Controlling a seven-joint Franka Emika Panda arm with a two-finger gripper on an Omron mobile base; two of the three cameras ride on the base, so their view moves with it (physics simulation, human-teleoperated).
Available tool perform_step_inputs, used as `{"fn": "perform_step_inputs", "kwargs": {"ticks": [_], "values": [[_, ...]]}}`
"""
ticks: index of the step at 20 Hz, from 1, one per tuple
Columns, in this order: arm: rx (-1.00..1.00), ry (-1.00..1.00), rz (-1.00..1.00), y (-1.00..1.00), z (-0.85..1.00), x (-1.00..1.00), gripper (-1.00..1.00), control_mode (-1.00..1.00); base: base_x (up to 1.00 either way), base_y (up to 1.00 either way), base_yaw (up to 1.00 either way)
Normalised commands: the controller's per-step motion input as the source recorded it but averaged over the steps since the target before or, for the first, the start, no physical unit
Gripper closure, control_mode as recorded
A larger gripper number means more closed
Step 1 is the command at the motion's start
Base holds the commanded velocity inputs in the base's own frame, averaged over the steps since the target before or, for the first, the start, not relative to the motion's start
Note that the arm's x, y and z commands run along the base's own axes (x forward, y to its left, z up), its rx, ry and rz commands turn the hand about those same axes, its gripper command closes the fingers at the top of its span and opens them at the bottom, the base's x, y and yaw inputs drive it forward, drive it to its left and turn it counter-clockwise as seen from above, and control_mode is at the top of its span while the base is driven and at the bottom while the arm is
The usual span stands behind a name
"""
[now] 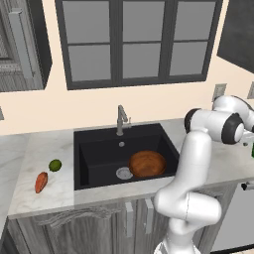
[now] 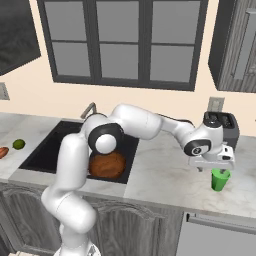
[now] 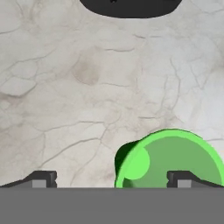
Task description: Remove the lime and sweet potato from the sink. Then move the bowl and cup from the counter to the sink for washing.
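Note:
The lime (image 1: 55,164) and the sweet potato (image 1: 41,182) lie on the counter (image 1: 44,149) left of the black sink (image 1: 99,154). Inside the sink, beside the drain, rests the brown wooden bowl (image 1: 147,163). The green cup (image 2: 219,179) stands upright on the counter far to the right. My gripper (image 2: 214,169) hovers open just above it, pointing down. In the hand view the cup (image 3: 175,157) sits off to the right of my gripper (image 3: 111,179): one fingertip (image 3: 181,178) is over the cup's mouth and the other over bare counter.
A dark toaster (image 2: 222,127) stands against the wall right behind the cup. The grey faucet (image 1: 120,119) rises at the back of the sink. A wall outlet (image 2: 215,104) is above the toaster. The counter's front edge runs close to the cup.

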Motion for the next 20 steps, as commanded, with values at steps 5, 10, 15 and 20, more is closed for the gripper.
{"fn": "perform_step_inputs", "kwargs": {"ticks": [5,10,15,20], "values": [[0.00,0.00,0.01,-0.15,-0.03,0.10,-1.00,-1.00,0.00,0.00,0.00],[0.00,0.00,0.00,-0.12,-0.01,0.05,-1.00,-1.00,0.00,0.00,0.00],[0.00,0.00,0.00,-0.08,-0.06,0.00,-1.00,-1.00,0.00,0.00,0.00],[0.03,0.05,0.00,-0.01,-0.11,0.00,-1.00,-1.00,0.00,0.00,0.00]]}}
